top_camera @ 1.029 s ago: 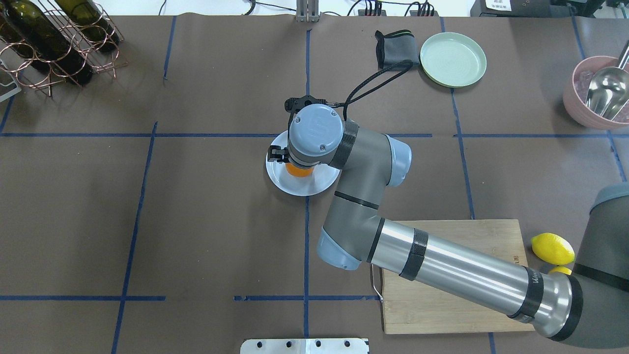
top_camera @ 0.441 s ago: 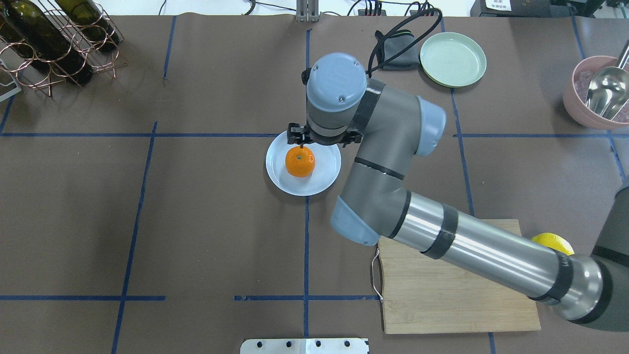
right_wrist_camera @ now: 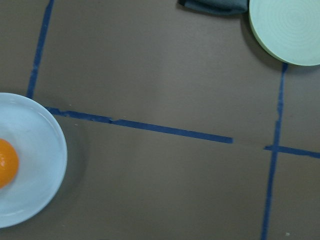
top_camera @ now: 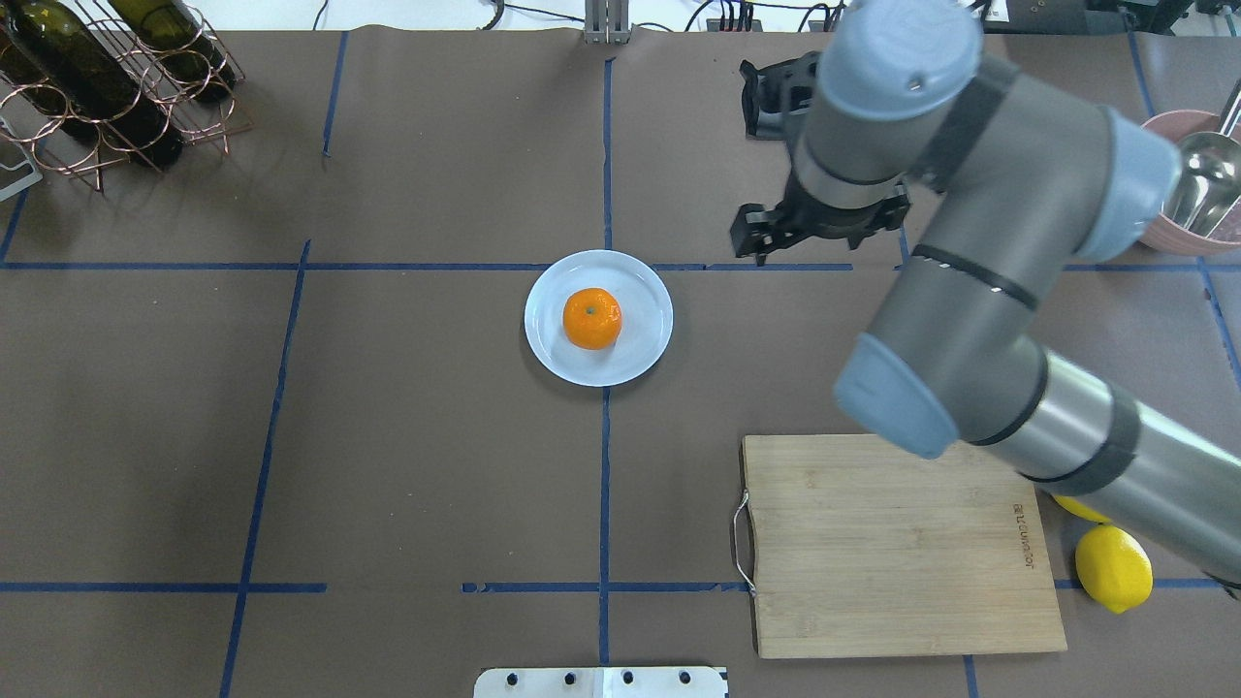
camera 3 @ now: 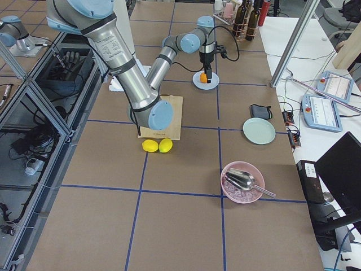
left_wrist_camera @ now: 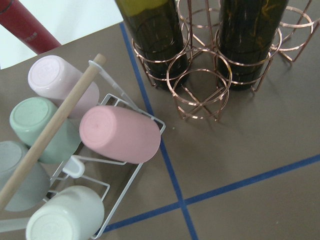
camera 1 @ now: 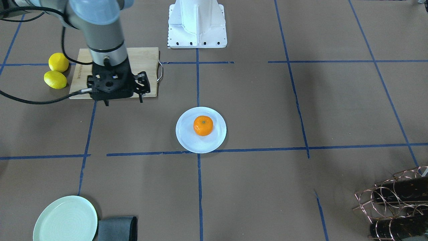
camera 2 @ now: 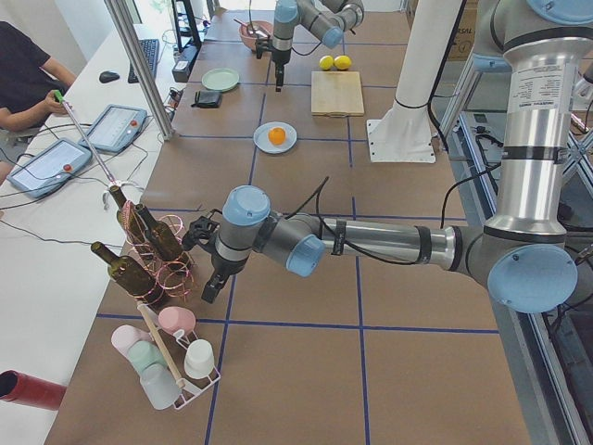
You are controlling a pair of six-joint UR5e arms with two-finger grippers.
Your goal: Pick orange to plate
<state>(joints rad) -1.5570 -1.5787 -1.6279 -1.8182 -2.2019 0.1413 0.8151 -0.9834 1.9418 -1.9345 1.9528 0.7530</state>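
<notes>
A second ago the right fingers [camera 1: 122, 95] stood directly over the plate [top_camera: 644, 357] with the orange [top_camera: 591, 319] beneath them. Shortly after that they had lifted just clear of the fruit. Now the right arm has swung well away toward its own side, and in the overhead view the wrist hangs high above the counter [top_camera: 407, 456], near the far taped line. The front view shows the fingers spread apart and holding nothing, with the board [top_camera: 892, 553] behind them. The orange sits alone on the plate, stem dimple up, a little off the plate's middle and inside the rim, nothing touching it. It is in the same spot as when the fingers first came off it, so it has not rolled with the release. The right wrist camera looks down on bare counter, with the plate and a slice of the orange at its left edge. By my reading the placement is done and this is the retreat; nothing seems left but for the arm to park. The left fingers [camera 2: 211, 283] hover by the wine rack [camera 2: 153, 246], far from the plate, and I cannot tell whether they are open or closed.
</notes>
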